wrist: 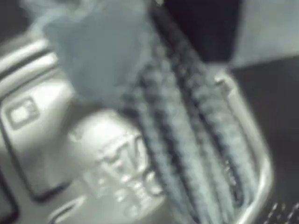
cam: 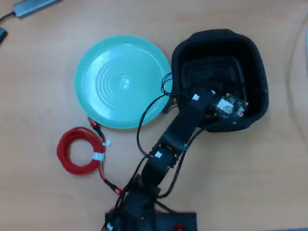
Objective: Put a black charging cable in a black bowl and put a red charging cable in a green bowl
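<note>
One set of fingers is lowered inside the black bowl; whether they are open or gripping the black cable cannot be told, blurred in the wrist view. Left of them in the overhead view is the green bowl, with the red cable coiled on the worktop beyond.

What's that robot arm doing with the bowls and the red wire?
The robot arm is reaching over the black bowl, with its hand down inside it. The wrist view is too blurry to tell whether the hand is open or gripping the black cable. The red charging cable lies coiled on the table, apart from the arm, just below the green bowl in the overhead view. That bowl is empty.
</note>
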Controlling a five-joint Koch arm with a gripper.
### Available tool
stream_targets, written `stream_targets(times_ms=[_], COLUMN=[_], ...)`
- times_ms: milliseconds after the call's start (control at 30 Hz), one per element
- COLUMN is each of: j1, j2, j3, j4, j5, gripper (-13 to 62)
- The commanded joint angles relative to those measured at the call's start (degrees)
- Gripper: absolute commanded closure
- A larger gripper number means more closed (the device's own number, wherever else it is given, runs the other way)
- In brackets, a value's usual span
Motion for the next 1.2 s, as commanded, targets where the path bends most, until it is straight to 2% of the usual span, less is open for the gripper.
stream_targets(times_ms=[0,167,367,433,700,1167], j1=[-0.88,-1.49,-0.79,-0.62,-0.44,-0.26], j2=[-0.35,-1.23,-1.49,-1.41,0.62,21.71], j3=[-2.72,-2.72,-1.85,-0.62,-1.85,-8.70], j4=[-7.12,-8.53,-8.17,-7.91,2.02,27.95], j5=[0.09,0.88,3.96,3.87,3.69,3.34], gripper=[55.5,45.1,20.7,16.1,14.6,14.6])
